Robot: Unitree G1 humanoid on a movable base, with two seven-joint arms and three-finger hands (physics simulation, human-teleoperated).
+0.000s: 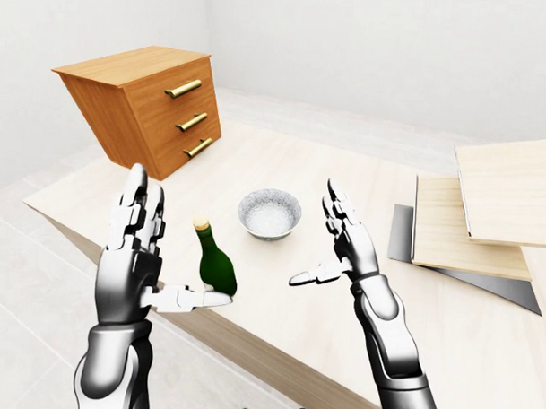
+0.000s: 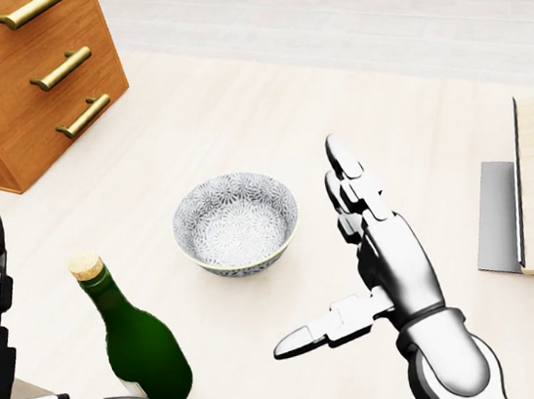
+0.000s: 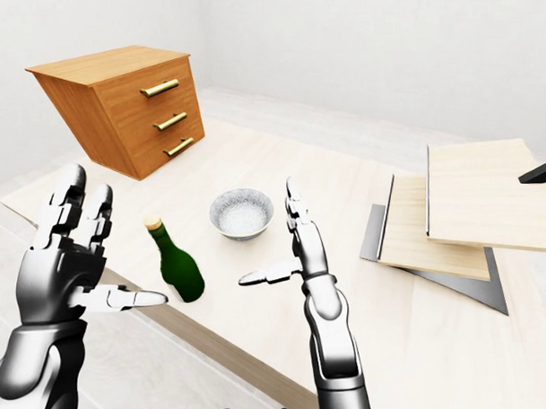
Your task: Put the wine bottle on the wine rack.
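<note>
Green wine bottle (image 2: 139,346) upright at the lower left of the head view, near the table (image 2: 265,111) edge.

Both hands stand spread wide and hold nothing: the left hand (image 1: 137,254) just left of the bottle, its thumb reaching under the base; the right hand (image 2: 374,264) well apart at lower centre. A patterned bowl (image 2: 236,223) sits at the centre. A wooden drawer chest (image 2: 15,80) occupies the upper left; stacked wooden boards (image 1: 488,207) lie at the right.
</note>
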